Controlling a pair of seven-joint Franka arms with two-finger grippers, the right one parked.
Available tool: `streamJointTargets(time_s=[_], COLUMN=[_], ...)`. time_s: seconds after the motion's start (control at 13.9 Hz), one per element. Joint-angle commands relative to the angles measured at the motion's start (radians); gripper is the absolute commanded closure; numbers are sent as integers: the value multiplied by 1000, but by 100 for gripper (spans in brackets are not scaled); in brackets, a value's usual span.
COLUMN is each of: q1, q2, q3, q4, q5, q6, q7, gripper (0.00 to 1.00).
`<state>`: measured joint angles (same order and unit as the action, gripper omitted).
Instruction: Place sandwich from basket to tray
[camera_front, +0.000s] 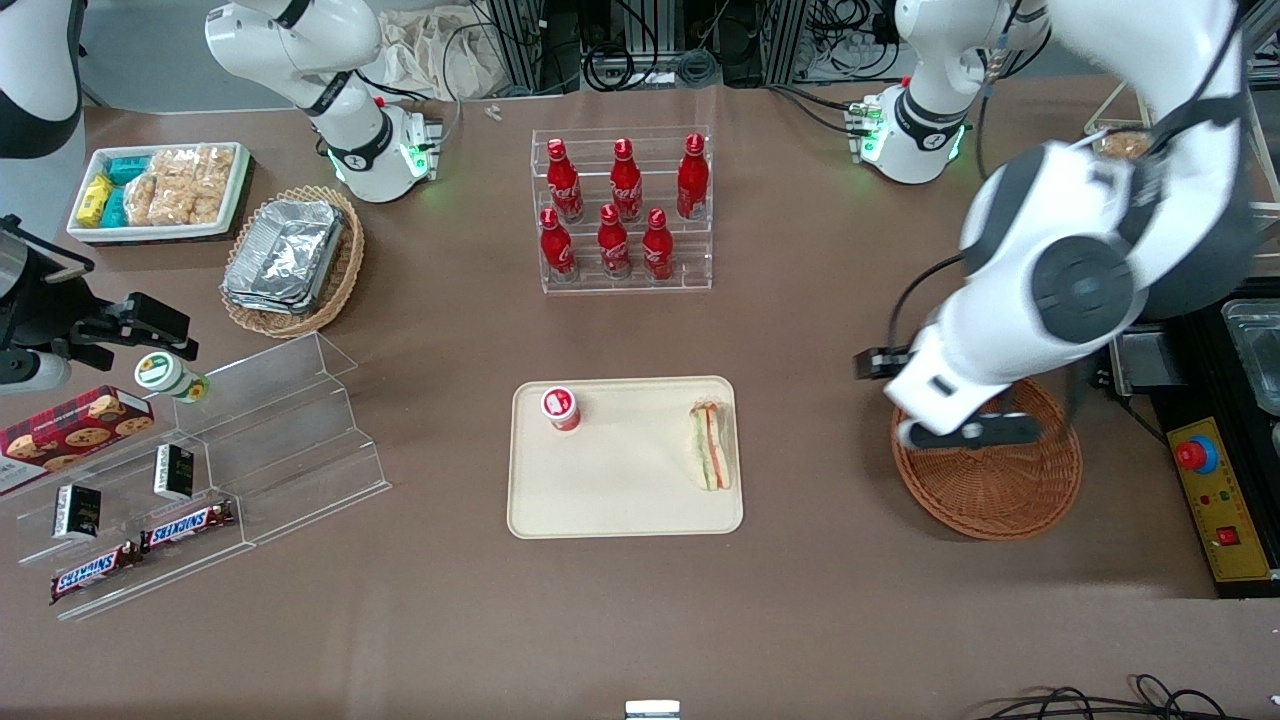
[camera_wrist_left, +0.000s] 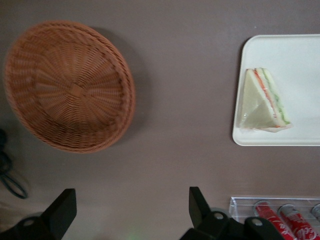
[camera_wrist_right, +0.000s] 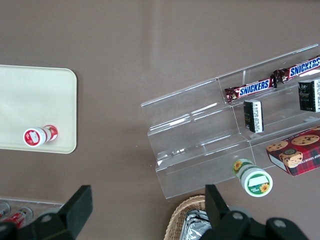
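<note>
Sandwich (camera_front: 709, 445) on tray (camera_front: 620, 500), long axis toward camera, gripper (camera_front: 965, 432) above table beside basket (camera_front: 1000, 490)

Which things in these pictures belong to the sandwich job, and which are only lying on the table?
Belonging to the job:
sandwich, lying on the tray
basket, holding nothing
gripper, open, above the table beside the basket

Only lying about:
small red cup on the tray
cola bottles
Snickers bars
foil trays

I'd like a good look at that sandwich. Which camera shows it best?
The left wrist view: the sandwich fills more of the picture, its wrap and layers clear, lying on the tray. The front view shows it smaller. The right wrist view misses it. The gripper hangs open over the table beside the basket.
</note>
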<state>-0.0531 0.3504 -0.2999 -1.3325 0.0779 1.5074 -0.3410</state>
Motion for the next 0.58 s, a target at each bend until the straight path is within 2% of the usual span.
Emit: streamJointTargets(time_s=[0.0, 0.5], q1=[97, 237], q2=[-93, -103], q3=[-2, 10], q4=[-27, 73], q5=[-1, 0], q6=[-30, -142], q7=[127, 140], gripper=[0, 0])
